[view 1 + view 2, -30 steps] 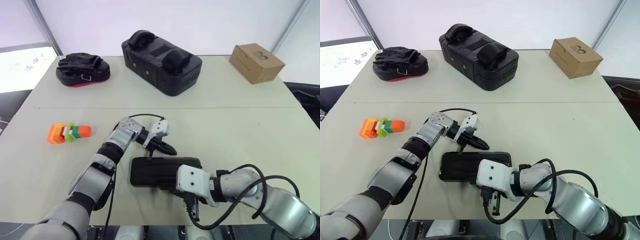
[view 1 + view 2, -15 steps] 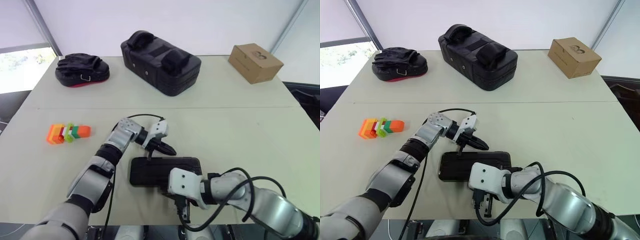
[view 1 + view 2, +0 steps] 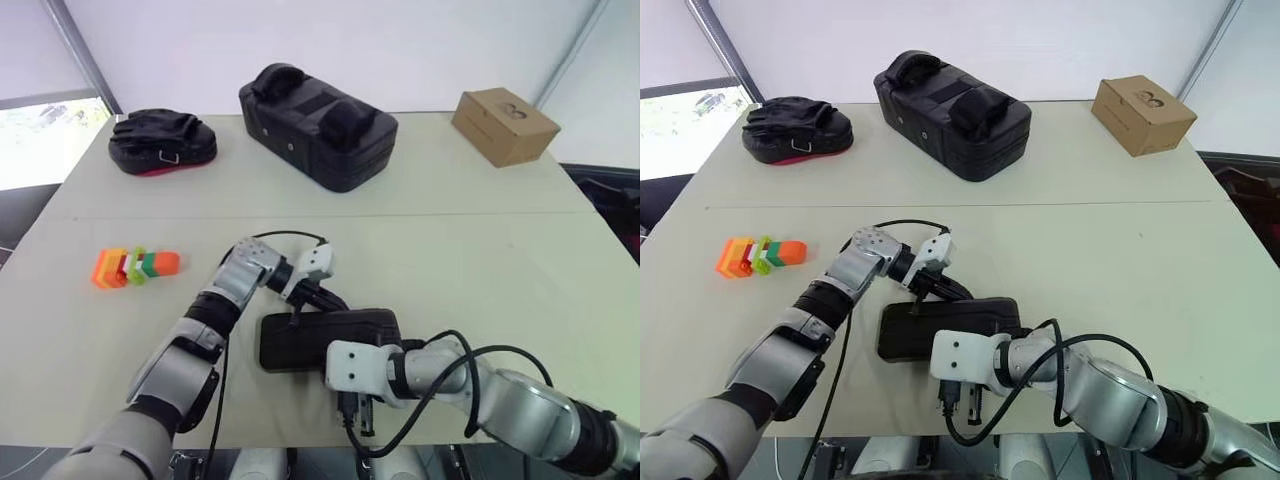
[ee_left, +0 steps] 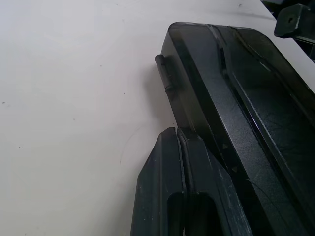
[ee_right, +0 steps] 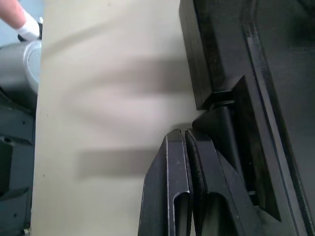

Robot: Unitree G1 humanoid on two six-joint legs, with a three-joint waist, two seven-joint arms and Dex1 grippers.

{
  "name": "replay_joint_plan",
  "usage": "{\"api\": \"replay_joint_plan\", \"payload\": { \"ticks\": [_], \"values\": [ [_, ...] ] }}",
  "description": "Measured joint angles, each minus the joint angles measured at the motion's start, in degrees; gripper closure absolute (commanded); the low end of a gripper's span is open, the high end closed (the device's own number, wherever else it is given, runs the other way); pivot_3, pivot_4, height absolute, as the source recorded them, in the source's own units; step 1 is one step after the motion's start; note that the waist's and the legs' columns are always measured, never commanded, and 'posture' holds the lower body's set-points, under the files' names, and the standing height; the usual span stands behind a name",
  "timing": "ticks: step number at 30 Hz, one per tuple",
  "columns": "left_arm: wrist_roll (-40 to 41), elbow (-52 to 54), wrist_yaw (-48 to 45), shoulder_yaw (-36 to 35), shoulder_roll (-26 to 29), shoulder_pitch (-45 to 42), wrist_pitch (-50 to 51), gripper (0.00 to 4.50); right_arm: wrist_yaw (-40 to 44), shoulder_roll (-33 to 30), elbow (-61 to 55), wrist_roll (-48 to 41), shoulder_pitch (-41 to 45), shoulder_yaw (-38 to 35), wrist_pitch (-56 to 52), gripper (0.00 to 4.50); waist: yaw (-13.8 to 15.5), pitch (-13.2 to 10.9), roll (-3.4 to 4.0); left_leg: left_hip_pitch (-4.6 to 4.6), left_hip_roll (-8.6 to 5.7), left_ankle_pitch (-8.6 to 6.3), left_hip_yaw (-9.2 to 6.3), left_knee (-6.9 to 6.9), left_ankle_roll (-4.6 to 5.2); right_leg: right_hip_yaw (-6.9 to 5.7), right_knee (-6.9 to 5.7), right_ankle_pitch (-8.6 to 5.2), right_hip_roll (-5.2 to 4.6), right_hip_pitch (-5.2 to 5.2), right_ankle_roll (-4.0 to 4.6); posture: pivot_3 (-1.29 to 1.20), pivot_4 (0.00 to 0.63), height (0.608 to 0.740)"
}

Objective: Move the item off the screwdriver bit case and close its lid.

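Blocks: the item [image 3: 135, 266], a small cluster of orange, green, yellow and red toy blocks, lies near the left edge of the tabletop [image 3: 480, 250], well apart from the case. This part of the task looks done to me.

Case: the screwdriver bit case [image 3: 325, 338] lies flat close to the front edge of the tabletop, about in the middle. Its lid [image 4: 256, 113] seems folded down over the base, but I cannot tell if the latch has caught.

Left gripper: the left gripper [image 3: 322, 298] has its two fingers pressed together and holds nothing. Its tip is at the far long edge of the case, touching it or just beside it.

Right gripper: the right gripper [image 3: 357, 420] also has its fingers pressed together and empty. It points down at the front long edge of the case, near the small black latch tab [image 5: 216, 98].

Risk, sliding: the case is pushed from two sides. If one side pushes harder, the case may slide or turn on the smooth tabletop, and the front edge is near.

Risk, latch: if the right fingers press beside the tab and not on it, the lid may stay unlocked and spring up.

Other things: a black padded bag [image 3: 315, 122], a black glove-like pad [image 3: 162, 140] and a cardboard box [image 3: 504, 125] stand along the far edge, away from the work.
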State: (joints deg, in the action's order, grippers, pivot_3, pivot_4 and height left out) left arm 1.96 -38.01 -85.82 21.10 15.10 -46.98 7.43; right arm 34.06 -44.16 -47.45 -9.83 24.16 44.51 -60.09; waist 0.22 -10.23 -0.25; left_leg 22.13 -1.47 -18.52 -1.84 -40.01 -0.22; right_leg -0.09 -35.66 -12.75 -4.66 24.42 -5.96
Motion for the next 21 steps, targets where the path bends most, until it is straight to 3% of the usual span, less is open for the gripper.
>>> {"api": "replay_joint_plan", "payload": {
  "ticks": [21],
  "values": [
    [-0.3, 2.9, 0.4, -0.1, 1.6, 1.0, 4.9, 4.5, -6.0, 8.3, -0.9, 0.0, 5.3, 3.8, -14.6, 4.39, -1.4, 0.0, -0.03, -0.42, 0.16, 0.0, 0.0, 0.02, 0.0, 0.02, -0.45, -0.01, 0.12, -0.08, 0.02, 0.0, 0.15, 0.74]
  ]
}}
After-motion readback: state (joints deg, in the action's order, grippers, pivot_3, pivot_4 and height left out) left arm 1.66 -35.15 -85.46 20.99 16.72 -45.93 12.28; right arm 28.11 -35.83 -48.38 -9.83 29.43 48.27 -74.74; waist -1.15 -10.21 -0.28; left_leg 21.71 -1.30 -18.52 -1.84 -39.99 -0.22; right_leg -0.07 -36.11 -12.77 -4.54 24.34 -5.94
